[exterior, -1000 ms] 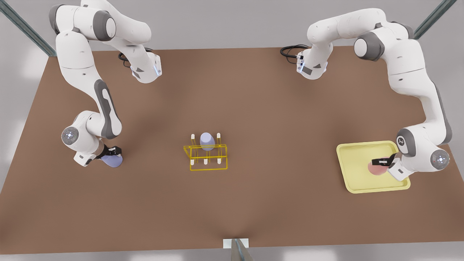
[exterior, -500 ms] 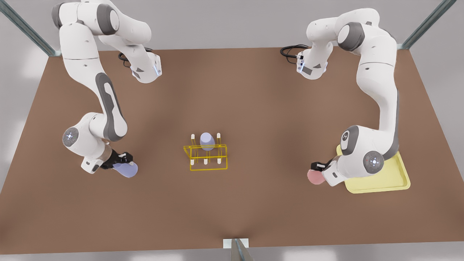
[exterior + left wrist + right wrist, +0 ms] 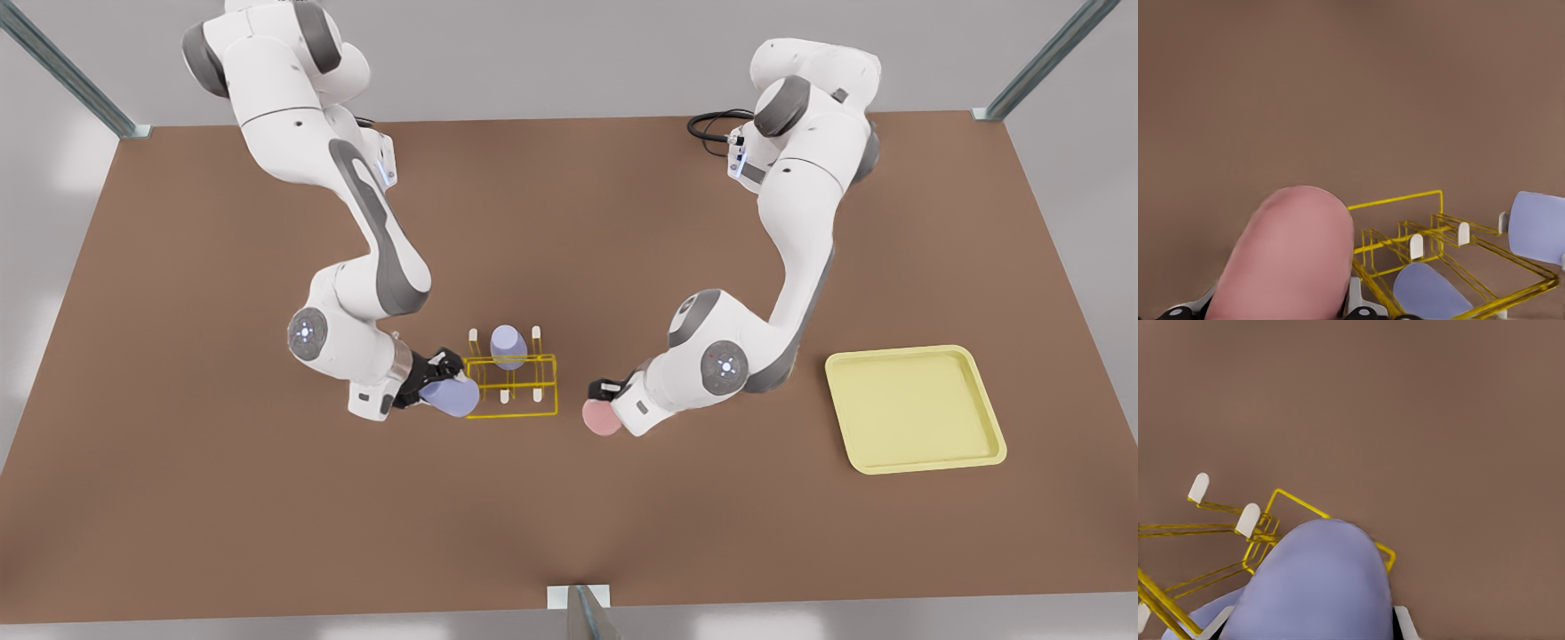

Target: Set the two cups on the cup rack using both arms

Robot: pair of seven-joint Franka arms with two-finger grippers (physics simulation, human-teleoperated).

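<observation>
My left gripper [image 3: 601, 388] sits at the front view's right of the cup rack [image 3: 511, 385], jaws clamped on the salmon pink cup [image 3: 602, 416], which is near the rack but apart from it. My right gripper [image 3: 433, 372] is at the rack's other end, jaws gripping the lavender cup [image 3: 449, 397], tilted and overlapping the rack's yellow wire corner. A third lavender cup [image 3: 508, 347] sits upturned on a back peg. The pale-yellow tray [image 3: 916, 409] lies on the brown bench [image 3: 569, 498], well apart from the rack.
</observation>
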